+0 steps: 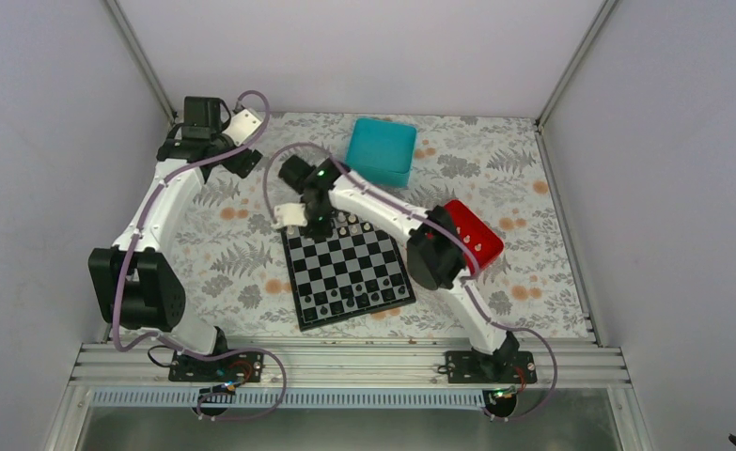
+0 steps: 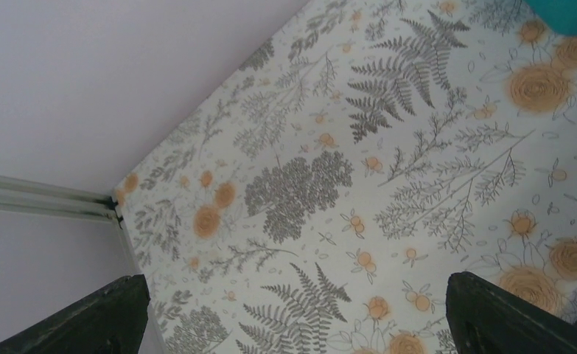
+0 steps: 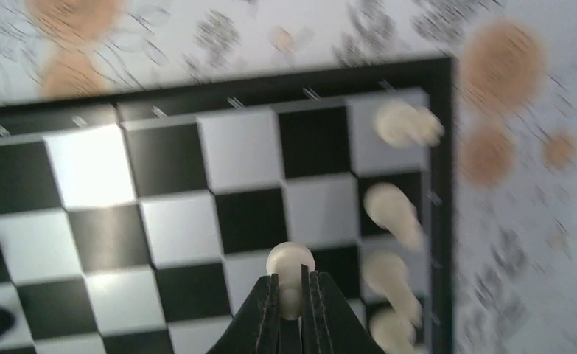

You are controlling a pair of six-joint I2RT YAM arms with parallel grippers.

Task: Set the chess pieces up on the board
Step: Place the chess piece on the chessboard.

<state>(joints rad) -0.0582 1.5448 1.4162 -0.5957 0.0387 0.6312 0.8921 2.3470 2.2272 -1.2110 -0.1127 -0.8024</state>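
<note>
- The table (image 1: 223, 263) is covered by a flowered cloth; everything stands on it.
- The board (image 1: 350, 272) lies at the middle of the table, close to the near edge and turned a little askew.
- A teal box (image 1: 383, 150) is set near the far edge, and a red tray (image 1: 481, 240) just off the board's right side is partly hidden by the right arm.
- The left gripper (image 2: 292, 317) is held over bare cloth by the far left corner, its jaws spread wide with nothing between them.
- The right gripper (image 3: 291, 287) is held over the board's far edge, its jaws pinched narrow on one white piece (image 3: 291, 265), gripped below the round head.
- White pieces (image 3: 392, 210) are ranged along the outermost row at that far edge; dark pieces (image 1: 345, 303) are seen along the near edge.
- The held piece is judged to hang over a square of the second row, just beside the standing ones.
- Risk: a neighbour could be toppled if the jaws are opened or lowered so near that row.
- Risk: the piece could fall over or land across a line if released tilted or too high; the blurred wrist view leaves its height above the board unclear.
- Risk: the small piece could cling to one finger and be dragged off its square as the gripper is lifted.
</note>
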